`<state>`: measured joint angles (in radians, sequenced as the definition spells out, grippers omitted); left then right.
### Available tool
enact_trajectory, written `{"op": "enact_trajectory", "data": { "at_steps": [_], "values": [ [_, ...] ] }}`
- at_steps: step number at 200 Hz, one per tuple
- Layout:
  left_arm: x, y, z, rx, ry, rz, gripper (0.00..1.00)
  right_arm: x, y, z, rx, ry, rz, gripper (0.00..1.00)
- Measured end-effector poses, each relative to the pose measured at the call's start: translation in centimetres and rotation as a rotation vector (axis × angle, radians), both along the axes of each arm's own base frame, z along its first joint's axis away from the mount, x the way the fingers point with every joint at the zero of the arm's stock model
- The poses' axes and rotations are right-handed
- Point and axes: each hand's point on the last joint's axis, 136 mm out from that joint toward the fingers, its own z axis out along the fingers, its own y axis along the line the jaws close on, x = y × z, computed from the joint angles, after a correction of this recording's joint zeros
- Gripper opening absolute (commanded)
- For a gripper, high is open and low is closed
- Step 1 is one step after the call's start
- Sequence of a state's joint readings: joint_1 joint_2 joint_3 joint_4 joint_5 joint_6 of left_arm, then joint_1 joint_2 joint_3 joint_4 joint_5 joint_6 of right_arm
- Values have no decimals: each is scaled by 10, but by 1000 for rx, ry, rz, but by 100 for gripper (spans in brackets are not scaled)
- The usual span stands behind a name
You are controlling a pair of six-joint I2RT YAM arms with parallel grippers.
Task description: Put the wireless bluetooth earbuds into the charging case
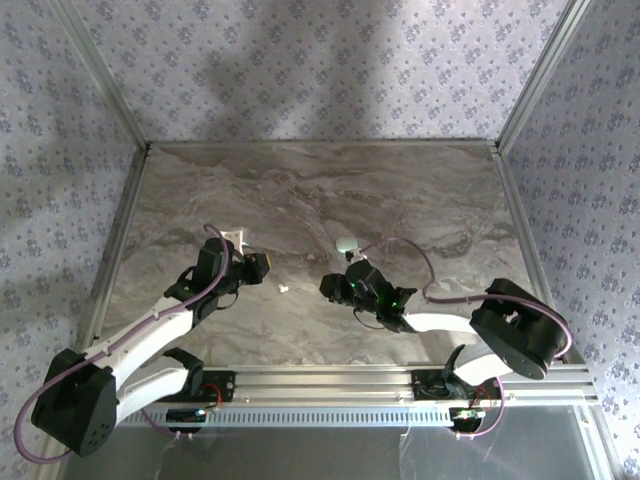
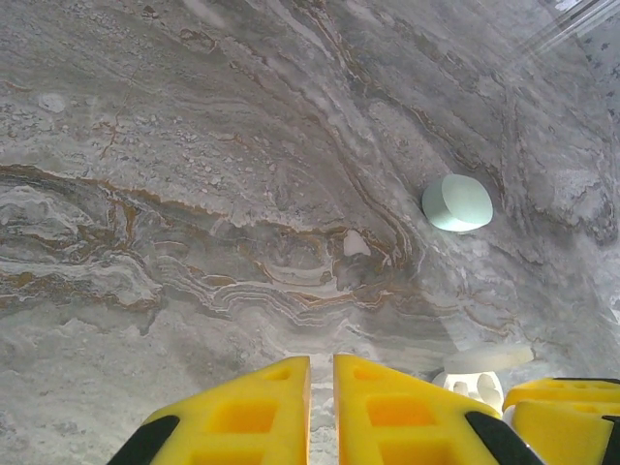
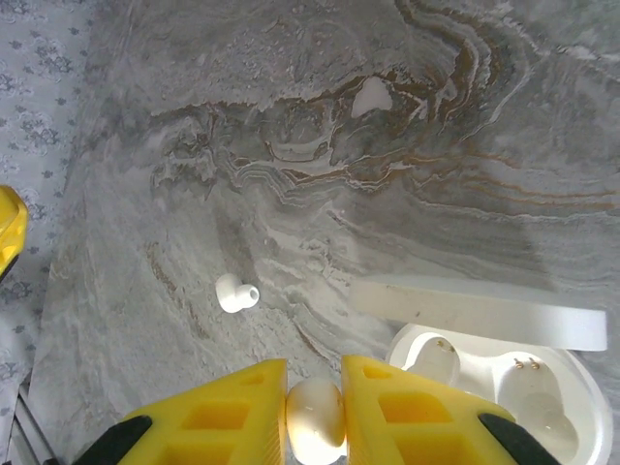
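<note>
- right jaws: closed on the held earbud (image 3: 315, 412), a white bud pinched between the yellow fingers (image 3: 417, 417).
- left jaws: all but closed, with a thin slit between them and nothing in it.
- loose earbud (image 1: 283, 289): white, lying on the bench (image 1: 300, 190) between the two sets of jaws, toward the near edge.
- charging case (image 3: 477, 360): white, lid open, just beside the right jaws.
- mint case (image 1: 346, 243): closed, mid-bench, farther from the near edge.
</note>
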<state>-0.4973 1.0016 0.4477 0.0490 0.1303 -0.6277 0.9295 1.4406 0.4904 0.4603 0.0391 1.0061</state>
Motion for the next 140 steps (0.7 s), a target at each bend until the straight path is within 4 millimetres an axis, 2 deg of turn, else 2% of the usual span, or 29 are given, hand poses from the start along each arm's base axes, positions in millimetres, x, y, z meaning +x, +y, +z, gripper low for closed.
{"op": "enact_trajectory", "data": {
  "at_steps": [140],
  "values": [
    [0,-1,0,-3,0,-3,16,5,-1,-16,-45,15,-21,21]
  ]
}}
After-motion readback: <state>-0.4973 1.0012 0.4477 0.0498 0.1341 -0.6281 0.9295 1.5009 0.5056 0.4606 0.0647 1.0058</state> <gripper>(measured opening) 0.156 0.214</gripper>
